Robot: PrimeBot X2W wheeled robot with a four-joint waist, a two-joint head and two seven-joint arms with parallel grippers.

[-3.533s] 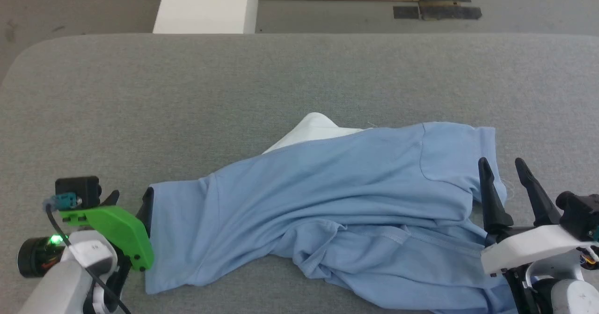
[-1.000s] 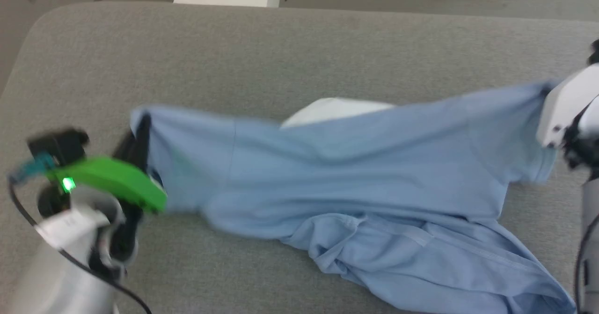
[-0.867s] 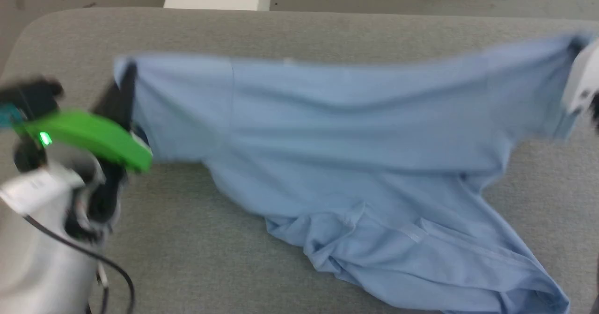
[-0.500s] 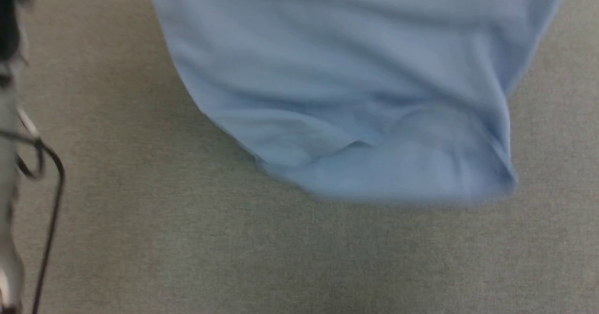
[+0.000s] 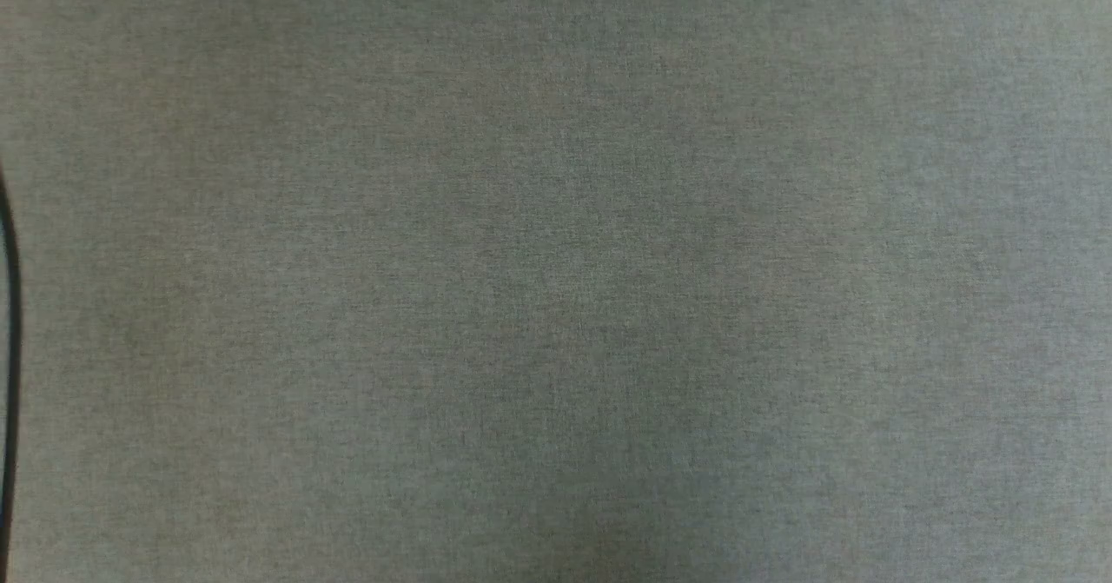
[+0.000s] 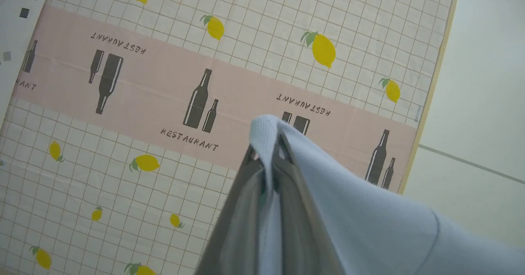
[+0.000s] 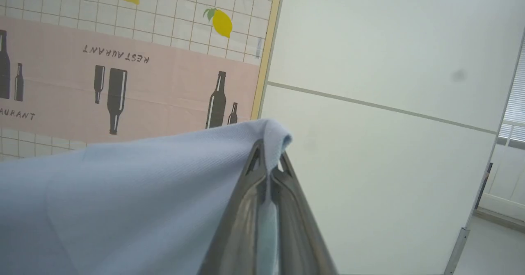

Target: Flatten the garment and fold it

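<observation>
On the head camera I'm looking down at the grey fabric top of the bench (image 5: 556, 270). A thin dark cable (image 5: 9, 348) runs down the left edge.

On the left wrist camera, the left gripper (image 6: 267, 154) has its jaws pinched tight together on an edge of the light blue T-shirt (image 6: 369, 226). A small fold of fabric wraps over the fingertips and a strip of it runs down between the two fingers. The rest spreads away toward the lower right of this view. Behind it stands a printed panel (image 6: 164, 82) with a pale grid, yellow lemons and a pink band of dark bottles with the word RESTAURANT. A plain white wall (image 6: 484, 82) lies to its right.

On the right wrist camera, the right gripper (image 7: 268, 156) is likewise clamped fully together on another edge of the light blue T-shirt (image 7: 123, 193), with a nub of cloth poking past the tips. From there the fabric stretches off to the lower left, smooth, with one seam curving across it. The T-shirt is held up between my two grippers. The printed panel (image 7: 123, 82) sits at upper left, the white wall (image 7: 389, 123) is in the middle, and slatted blinds (image 7: 516, 103) show at far right.
</observation>
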